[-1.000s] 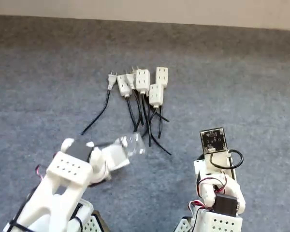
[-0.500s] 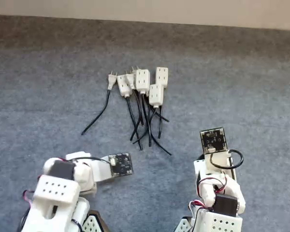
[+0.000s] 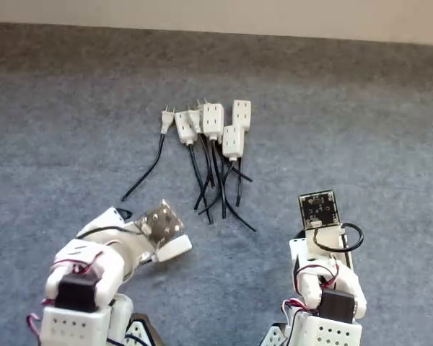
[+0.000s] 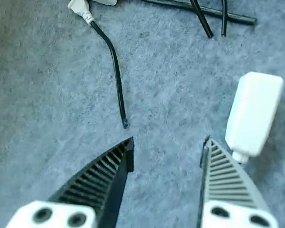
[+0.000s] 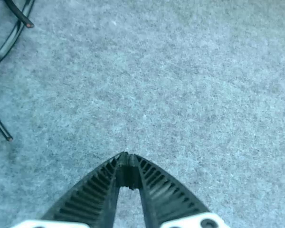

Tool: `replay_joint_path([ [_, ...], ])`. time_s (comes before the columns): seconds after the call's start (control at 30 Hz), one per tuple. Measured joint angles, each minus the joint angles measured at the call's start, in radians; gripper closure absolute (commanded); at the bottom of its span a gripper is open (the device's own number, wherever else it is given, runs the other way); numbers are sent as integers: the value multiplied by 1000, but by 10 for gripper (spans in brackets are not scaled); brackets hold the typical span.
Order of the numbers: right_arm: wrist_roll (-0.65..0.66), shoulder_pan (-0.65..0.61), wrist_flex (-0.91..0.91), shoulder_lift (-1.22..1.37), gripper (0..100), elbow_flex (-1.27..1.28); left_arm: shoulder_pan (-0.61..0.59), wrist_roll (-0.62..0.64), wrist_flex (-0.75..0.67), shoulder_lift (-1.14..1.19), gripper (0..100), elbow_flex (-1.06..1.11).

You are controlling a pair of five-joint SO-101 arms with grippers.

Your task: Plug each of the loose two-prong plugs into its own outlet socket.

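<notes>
Several white plugs and outlet sockets [image 3: 213, 121] lie bunched at the middle of the carpet, black cords trailing toward the arms. One loose two-prong plug [image 3: 166, 119] lies at the cluster's left; its plug [image 4: 80, 7] and cord [image 4: 115, 71] also show in the left wrist view. My left gripper [image 4: 166, 145] hovers open over bare carpet just short of that cord's cut end. A white block [image 4: 253, 113] sits close beside one finger; I cannot tell what it is. My right gripper [image 5: 128, 159] is shut on nothing above bare carpet.
The grey carpet [image 3: 361, 130] stretches free on both sides of the cluster. Cut cord ends [image 5: 9, 137] lie off to one side of the right gripper. A pale wall edge [image 3: 274, 18] bounds the far side.
The left arm has moved slightly up and toward the cords and turned its wrist. The plugs, sockets and right arm have not moved.
</notes>
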Motion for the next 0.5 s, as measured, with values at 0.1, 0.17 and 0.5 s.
replay_joint_path([
  [0.1, 0, 0, 0, 0, 990, 0, 25, 104, -129, 54, 772, 61],
  [0.17, 0, 0, 0, 0, 990, 0, 55, 158, -176, 95, 772, 63],
  [0.5, 0, 0, 0, 0, 990, 0, 224, 206, -166, 196, 772, 66],
])
